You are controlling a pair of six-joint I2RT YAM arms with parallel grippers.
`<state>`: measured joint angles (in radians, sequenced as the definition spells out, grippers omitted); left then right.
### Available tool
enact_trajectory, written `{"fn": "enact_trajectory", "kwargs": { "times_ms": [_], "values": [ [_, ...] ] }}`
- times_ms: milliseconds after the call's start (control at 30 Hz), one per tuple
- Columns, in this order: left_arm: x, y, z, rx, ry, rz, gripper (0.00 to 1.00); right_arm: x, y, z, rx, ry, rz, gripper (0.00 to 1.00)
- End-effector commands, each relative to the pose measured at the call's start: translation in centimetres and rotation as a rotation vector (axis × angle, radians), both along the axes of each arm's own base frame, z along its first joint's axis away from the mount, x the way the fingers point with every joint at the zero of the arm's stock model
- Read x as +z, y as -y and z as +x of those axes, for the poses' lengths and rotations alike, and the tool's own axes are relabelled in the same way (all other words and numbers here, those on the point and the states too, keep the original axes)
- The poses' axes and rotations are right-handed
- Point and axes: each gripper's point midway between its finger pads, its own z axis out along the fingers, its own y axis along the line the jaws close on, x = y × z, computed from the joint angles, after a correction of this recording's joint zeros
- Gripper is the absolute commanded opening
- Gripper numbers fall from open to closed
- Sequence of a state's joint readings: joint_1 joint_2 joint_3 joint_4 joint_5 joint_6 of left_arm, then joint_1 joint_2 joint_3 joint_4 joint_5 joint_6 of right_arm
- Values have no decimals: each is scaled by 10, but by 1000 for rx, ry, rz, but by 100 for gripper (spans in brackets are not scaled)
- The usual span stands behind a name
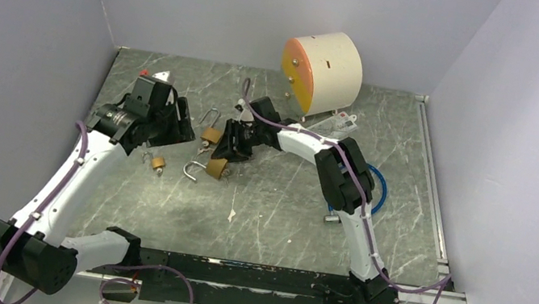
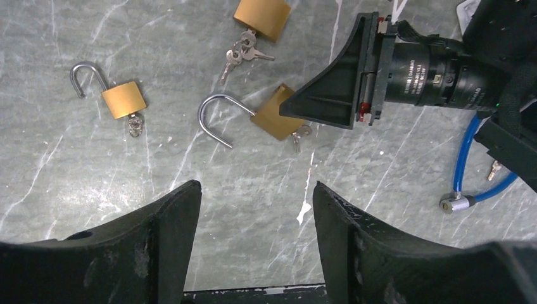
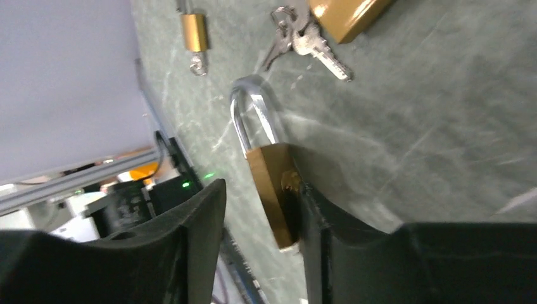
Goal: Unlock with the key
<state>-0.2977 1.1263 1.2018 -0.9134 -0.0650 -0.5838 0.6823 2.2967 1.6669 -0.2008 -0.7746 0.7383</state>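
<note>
Grey veined stone tabletop (image 1: 280, 219) | we see left tool (image 2: 254, 190) spread wide, empty | right tool (image 3: 261, 183) parted, flat brass padlock (image 3: 269, 196) against one finger, curved steel shackle (image 3: 253, 114) swung open | key bunch (image 3: 316, 54) near.

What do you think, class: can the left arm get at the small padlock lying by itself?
Probably yes: the small padlock lies alone on the table, just ahead of the open left pincer, with nothing between them.
</note>
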Motion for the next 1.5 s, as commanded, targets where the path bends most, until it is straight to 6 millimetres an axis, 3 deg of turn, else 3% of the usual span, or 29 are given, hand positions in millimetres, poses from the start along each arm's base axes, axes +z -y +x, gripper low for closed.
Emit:
{"fn": "enact_trajectory", "kwargs": {
  "times_ms": [0,167,267,300,467,700,767,867,933,1033,1233,1467],
  "values": [
    [25,1,7,-15,68,-3,71,26,3,21,-35,160,-14,55],
    [36,-3,14,2,131,9,75,40,23,27,-107,235,-82,68],
    [37,-4,20,6,159,14,79,52,56,34,-209,315,-188,69],
    [37,-4,21,11,164,16,80,67,72,35,-256,362,-217,69],
    [33,-1,31,25,184,-3,82,70,183,22,-534,449,-479,67],
    [28,13,46,28,191,-72,79,28,356,-28,-914,221,-839,64],
    [26,16,48,23,183,-85,78,23,393,-38,-999,150,-907,65],
    [23,23,50,-1,169,-106,77,20,432,-43,-1100,93,-984,64],
    [26,37,51,-79,181,-147,77,12,450,-43,-1148,44,-1002,64],
    [33,80,41,-343,198,-274,72,-2,469,-39,-1185,-34,-976,61],
    [20,115,22,-484,108,-373,67,-20,450,-27,-1143,-121,-860,49],
    [1,144,10,-541,66,-361,67,-39,452,-24,-1185,-146,-866,38]
  ]
}}
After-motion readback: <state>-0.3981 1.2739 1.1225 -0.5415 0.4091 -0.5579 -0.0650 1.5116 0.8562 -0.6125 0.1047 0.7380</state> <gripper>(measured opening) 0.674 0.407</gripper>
